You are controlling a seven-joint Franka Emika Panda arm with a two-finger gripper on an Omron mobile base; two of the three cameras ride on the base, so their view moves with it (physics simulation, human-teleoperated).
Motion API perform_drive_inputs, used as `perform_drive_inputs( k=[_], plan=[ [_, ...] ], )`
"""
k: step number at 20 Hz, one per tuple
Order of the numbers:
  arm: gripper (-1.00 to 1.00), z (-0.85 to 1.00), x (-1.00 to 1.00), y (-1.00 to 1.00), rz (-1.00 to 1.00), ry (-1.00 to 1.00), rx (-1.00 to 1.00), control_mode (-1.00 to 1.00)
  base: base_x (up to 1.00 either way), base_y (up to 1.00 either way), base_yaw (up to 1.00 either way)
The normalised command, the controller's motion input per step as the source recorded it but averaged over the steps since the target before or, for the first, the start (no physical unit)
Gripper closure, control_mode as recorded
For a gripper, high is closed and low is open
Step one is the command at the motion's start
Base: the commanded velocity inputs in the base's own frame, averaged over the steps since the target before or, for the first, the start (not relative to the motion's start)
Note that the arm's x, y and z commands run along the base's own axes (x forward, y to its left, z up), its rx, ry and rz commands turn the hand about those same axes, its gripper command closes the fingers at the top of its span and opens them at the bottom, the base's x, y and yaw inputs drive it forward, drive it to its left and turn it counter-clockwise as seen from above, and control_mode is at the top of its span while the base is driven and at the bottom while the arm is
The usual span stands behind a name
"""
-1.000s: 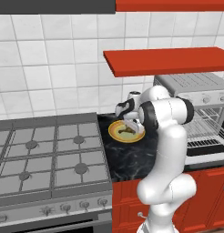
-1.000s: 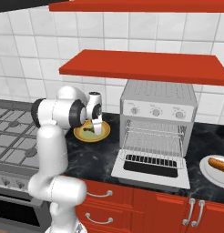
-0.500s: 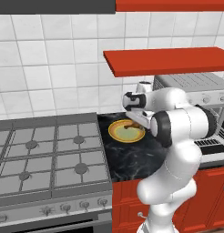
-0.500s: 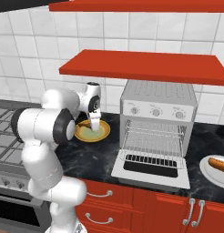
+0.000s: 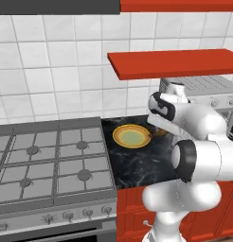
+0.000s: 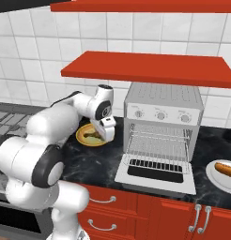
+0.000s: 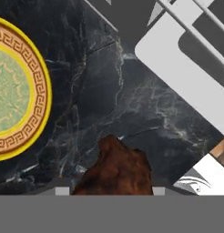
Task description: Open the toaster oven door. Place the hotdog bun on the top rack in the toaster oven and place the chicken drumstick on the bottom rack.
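Between the round yellow plate (image 6: 90, 135) and the boxy silver-grey toaster oven (image 6: 163, 123) with its door (image 6: 155, 173) folded down, we now carry the small brown chicken drumstick (image 7: 114, 169) clamped in our gripper (image 6: 108, 136), lifted clear of the plate where it lay a second ago
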Motion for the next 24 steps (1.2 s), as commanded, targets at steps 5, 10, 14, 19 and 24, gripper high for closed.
perform_drive_inputs(
  k=[5, 10, 14, 19, 24],
  plan=[
    [1.0, 0.23, -0.95, -0.4, 0.19, -0.01, 0.03, -1.0, 0.0, 0.0, 0.0],
    [1.0, 0.05, -0.47, -0.63, 0.06, 0.0, 0.0, -1.0, 0.0, 0.0, 0.0],
    [1.0, 0.0, -0.03, -0.98, 0.0, -0.01, 0.01, -1.0, 0.0, 0.0, 0.0],
    [1.0, 0.0, 0.04, -0.97, 0.0, 0.0, 0.05, -1.0, 0.0, 0.0, 0.0],
    [1.0, -0.05, 0.26, -0.75, 0.0, -0.01, 0.04, -1.0, 0.0, 0.0, 0.0]
  ],
)
